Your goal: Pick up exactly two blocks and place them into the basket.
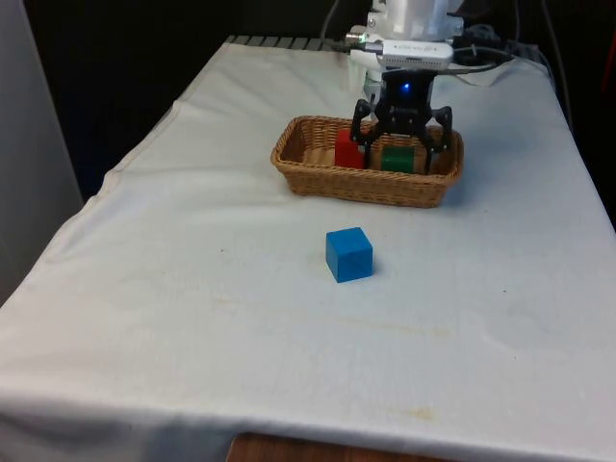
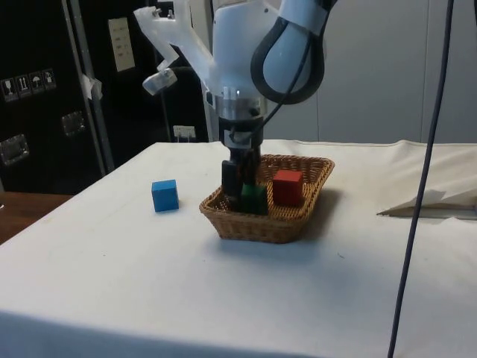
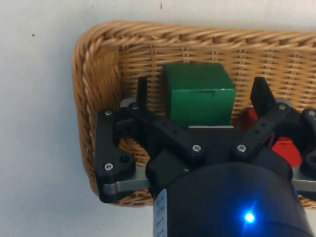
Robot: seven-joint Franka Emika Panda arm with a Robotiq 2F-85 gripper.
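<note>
**Two blocks in the basket, one on the cloth**

We see our black two-finger gripper (image 3: 200, 94) lowered into the rectangular woven wicker basket (image 1: 318, 181), jaws spread wide and released. The green wooden cube (image 3: 199, 93) sits between the fingers with a gap on each side, on the basket floor. The red wooden cube (image 1: 347, 149) rests just outside one finger. The blue wooden cube (image 1: 348, 254) lies well apart from the jaws, on the white tablecloth (image 1: 192, 289).
</note>
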